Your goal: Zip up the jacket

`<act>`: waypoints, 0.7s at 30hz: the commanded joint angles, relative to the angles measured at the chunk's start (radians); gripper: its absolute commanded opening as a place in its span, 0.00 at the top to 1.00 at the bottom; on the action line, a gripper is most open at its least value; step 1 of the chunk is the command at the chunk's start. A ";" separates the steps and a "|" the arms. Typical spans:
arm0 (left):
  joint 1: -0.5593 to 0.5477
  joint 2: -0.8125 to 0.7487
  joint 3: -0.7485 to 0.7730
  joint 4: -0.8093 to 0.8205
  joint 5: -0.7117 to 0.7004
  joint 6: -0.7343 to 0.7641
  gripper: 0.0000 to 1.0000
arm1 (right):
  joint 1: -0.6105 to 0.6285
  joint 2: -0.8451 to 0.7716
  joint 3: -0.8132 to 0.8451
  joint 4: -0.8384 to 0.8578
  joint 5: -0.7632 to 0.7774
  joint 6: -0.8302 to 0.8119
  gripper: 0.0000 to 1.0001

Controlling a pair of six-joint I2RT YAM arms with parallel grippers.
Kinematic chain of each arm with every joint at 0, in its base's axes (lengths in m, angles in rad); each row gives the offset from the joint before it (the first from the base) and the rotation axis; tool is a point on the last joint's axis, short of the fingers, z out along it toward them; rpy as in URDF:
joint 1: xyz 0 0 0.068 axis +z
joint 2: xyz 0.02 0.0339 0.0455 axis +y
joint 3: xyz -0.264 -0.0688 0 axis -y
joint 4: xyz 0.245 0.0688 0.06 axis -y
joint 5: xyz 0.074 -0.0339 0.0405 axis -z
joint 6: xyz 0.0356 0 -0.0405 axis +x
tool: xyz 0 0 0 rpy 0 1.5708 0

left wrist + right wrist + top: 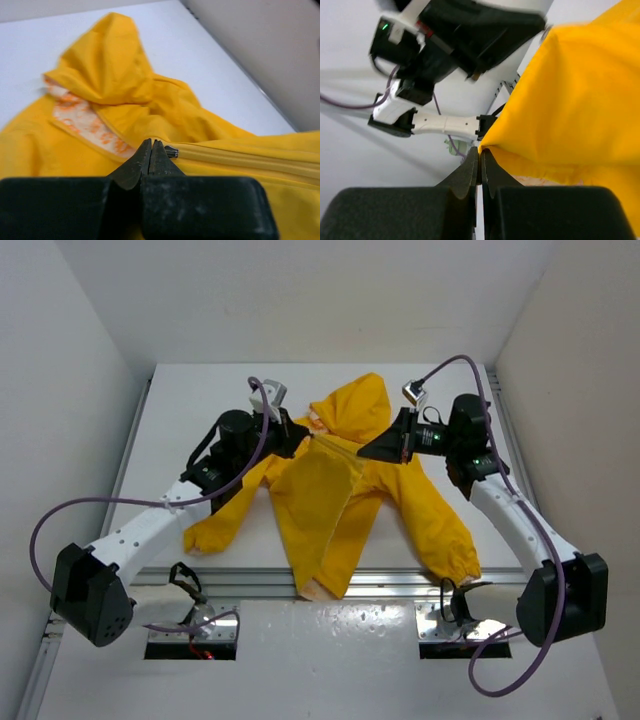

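Observation:
The yellow jacket (330, 500) lies spread on the white table, hood (358, 405) at the far side. My left gripper (297, 436) is at the collar. In the left wrist view it (151, 144) is shut, with the dark zipper slider (171, 151) right against its tips; the pull tab seems pinched between them. The closed zipper (240, 157) runs away to the right, and the orange-and-white lining (85, 120) shows at the collar. My right gripper (363, 453) is at the chest and is shut (480, 151) on a raised fold of yellow fabric (580, 100).
The jacket's sleeves lie toward the near edge, one at the left (215, 530) and one at the right (450, 540). A metal rail (250, 580) runs along the table front. White walls enclose the table on three sides. The left arm (440, 125) shows behind the right gripper.

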 commanded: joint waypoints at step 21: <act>0.488 0.157 0.216 0.028 -0.368 0.373 1.00 | -0.547 -0.175 0.084 0.288 -0.315 0.299 1.00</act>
